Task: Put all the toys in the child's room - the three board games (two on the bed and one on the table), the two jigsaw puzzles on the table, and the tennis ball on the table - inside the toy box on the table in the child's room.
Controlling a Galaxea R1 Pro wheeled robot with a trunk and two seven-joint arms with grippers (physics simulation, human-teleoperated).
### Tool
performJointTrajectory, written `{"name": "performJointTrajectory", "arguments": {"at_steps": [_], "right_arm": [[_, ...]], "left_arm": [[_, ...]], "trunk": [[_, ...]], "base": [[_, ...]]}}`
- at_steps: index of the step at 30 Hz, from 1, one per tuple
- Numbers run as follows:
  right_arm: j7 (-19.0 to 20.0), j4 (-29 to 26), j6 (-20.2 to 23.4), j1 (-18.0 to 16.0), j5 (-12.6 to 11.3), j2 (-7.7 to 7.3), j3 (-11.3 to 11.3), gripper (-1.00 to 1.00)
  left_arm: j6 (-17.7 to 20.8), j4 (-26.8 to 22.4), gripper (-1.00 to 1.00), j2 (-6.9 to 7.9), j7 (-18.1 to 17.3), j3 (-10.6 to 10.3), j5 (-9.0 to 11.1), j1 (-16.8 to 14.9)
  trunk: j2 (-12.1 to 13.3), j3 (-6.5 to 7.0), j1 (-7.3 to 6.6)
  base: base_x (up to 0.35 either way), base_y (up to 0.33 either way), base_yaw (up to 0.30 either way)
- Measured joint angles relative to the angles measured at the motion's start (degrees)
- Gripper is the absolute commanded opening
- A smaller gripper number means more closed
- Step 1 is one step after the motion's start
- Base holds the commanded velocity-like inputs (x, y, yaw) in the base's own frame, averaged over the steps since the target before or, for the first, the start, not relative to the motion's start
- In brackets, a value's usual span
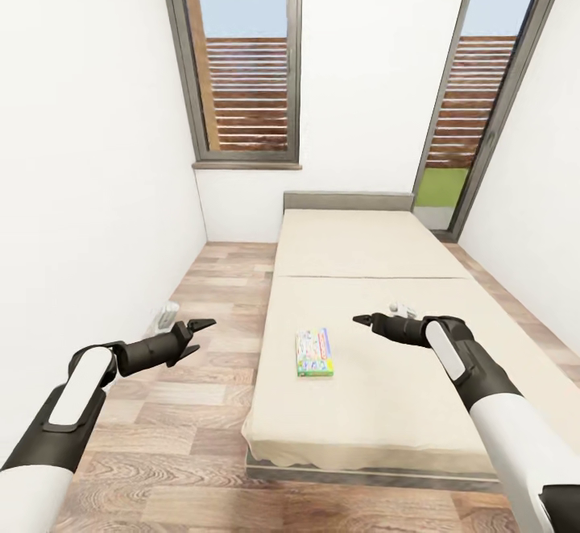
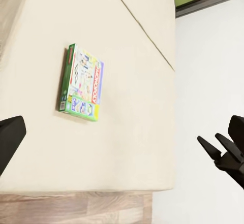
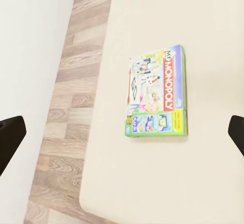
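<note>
Head view: a Monopoly board game (image 1: pixel 315 353) is seen lying flat on the bed (image 1: pixel 387 404). The left end effector (image 1: pixel 196 337) is spread open; the right end effector (image 1: pixel 364 320) is spread open too.

We see 1 board game (image 1: pixel 315 353), a flat green-edged "My Monopoly" box, lying face up near the bed's (image 1: pixel 387 404) left edge.

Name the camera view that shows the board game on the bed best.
The right wrist view: the board game is large, unobstructed, its "Monopoly" lettering readable. The left wrist view shows it smaller, at an angle. The head view shows it tiny, near the bed's left edge.
</note>
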Motion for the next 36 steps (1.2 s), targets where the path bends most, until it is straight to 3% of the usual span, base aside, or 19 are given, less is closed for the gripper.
{"name": "performJointTrajectory", "arguments": {"at_steps": [8, 36], "right_arm": [[0.07, 0.08, -1.17, 0.22, 0.0, 0.04, 0.13, 1.0], [-0.5, 1.09, 1.17, -0.6, -0.24, 0.18, 2.4, 1.0]], "left_arm": [[-1.54, 1.86, 1.0, 0.08, -1.21, -1.73, 0.1, -0.75], [-2.16, 2.75, 1.0, 0.37, -2.53, -2.31, -0.02, -0.99]], "trunk": [[-3.21, -1.44, 1.76], [-14.44, -6.48, 7.91]], "base": [[0.0, 0.0, 0.0], [0.0, 0.0, 0.0]]}}
